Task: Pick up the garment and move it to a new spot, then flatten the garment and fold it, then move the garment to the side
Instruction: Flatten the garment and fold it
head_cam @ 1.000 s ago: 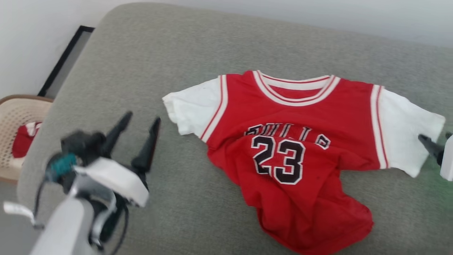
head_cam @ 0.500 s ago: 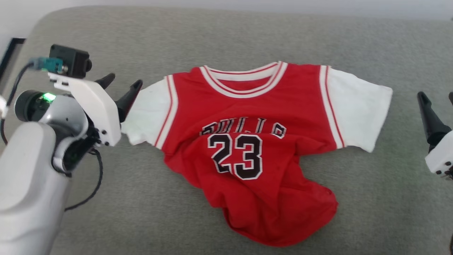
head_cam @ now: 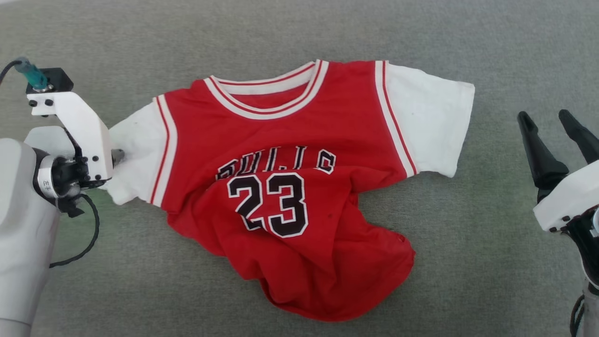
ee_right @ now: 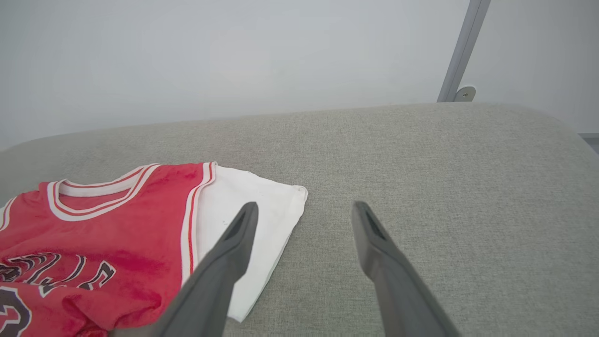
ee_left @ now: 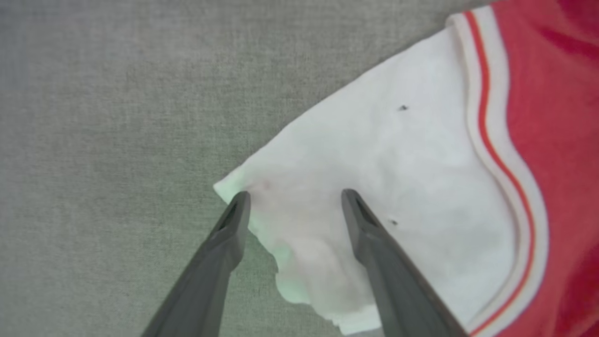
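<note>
Head view: the garment [head_cam: 281,187] lies face up on the grey cushion [head_cam: 468,290], its hem rumpled. A crease cuts its black lettering, and "23" below reads clearly. The right gripper [head_cam: 545,117] waits near the garment's white sleeve, fingers apart.

Left wrist view: the left gripper [ee_left: 292,201], fingers spread, is over the garment's other sleeve corner.

Right wrist view: the garment lies left of the spread fingers.

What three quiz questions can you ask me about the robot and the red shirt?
1. True or false: the shirt lies smooth and flat on the grey cushion.
2. Which number is on the shirt? A 32, B 23, C 45.
3. Fill in: the open left gripper is at the shirt's white ____.
Key: 1 false, its bottom is bunched; 2 B; 3 sleeve.
</note>
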Available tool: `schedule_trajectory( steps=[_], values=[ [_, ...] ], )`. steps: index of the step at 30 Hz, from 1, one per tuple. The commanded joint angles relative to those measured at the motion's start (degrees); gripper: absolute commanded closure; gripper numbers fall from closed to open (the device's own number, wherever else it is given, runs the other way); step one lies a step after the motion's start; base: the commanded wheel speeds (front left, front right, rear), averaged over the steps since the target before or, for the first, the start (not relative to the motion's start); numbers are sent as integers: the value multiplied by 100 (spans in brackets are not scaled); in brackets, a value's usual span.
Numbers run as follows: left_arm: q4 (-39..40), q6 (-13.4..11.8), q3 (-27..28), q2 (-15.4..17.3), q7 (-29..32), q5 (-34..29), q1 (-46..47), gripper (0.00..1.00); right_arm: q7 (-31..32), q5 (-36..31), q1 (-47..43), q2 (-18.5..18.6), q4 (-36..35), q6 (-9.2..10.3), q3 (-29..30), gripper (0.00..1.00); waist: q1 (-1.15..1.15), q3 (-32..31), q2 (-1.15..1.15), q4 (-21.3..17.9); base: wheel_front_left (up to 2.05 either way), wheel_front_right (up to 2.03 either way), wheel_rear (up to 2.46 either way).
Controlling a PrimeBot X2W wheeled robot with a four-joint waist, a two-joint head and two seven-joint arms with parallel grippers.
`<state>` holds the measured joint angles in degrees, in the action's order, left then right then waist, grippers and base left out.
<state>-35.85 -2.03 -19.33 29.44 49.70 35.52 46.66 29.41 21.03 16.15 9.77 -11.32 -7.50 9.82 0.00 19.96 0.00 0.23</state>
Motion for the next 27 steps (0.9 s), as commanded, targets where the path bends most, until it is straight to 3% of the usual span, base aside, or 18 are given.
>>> schedule_trajectory(
  steps=[1, 10, 11, 12, 13, 27],
  values=[
    [-61, -45, -12, -8, 73, 6, 77, 0, 22, 19, 12, 19, -41, 2, 1, 0, 0, 70, 0, -64, 0, 0, 0],
    [-655, -403, -84, -201, 482, 48, 104, 0, 313, 185, 177, 277, 152, 2, -188, 0, 0, 247, 0, -104, 0, 0, 0],
    [-717, -372, -128, -244, 588, 83, 65, 4, 350, 203, 231, 313, 210, 2, -223, 0, 0, 259, 0, -92, 0, 0, 0],
    [-753, -389, -88, -299, 610, 172, 38, 58, 388, 189, 296, 381, 277, 1, -252, 0, 0, 277, 0, -69, 0, 0, 0],
    [-775, -411, -68, -369, 636, 219, 39, 100, 424, 185, 371, 441, 367, 2, -298, 0, 0, 290, 0, -48, 0, 0, 0],
    [-863, -151, -353, -973, 301, 212, 319, 100, 1441, 540, 2068, 1415, 2626, 2, -1302, 0, 0, 487, 0, 637, 0, 0, 0]
  ],
)
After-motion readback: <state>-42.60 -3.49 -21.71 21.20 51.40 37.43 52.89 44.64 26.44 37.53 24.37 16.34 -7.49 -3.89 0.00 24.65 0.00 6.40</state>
